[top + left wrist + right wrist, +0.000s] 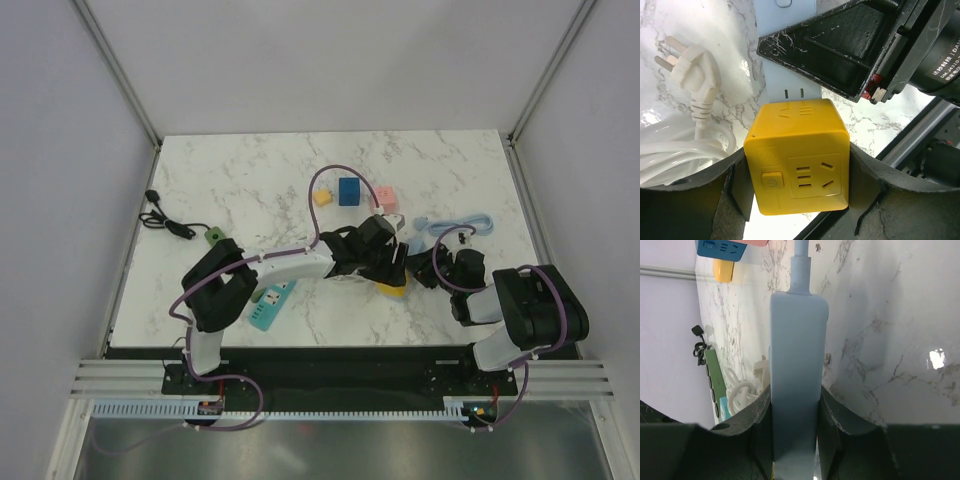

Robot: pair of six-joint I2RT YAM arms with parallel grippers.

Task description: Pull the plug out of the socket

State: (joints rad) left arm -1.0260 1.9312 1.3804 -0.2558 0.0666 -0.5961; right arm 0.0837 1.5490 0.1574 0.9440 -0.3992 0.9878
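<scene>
Cube (pixel 795 150) clamped in left hand (pixel 799 185), plugged onto strip (pixel 796 350) mid-worktop (pixel 250 190); right hand (pixel 795 435) grips strip just beyond (long axis runs away from cube). Likely pull: cube straight off strip face.

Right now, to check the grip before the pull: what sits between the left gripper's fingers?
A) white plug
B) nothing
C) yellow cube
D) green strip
C: the left wrist view shows the left gripper with a finger against each side of the yellow cube; the white plug lies apart.
</scene>
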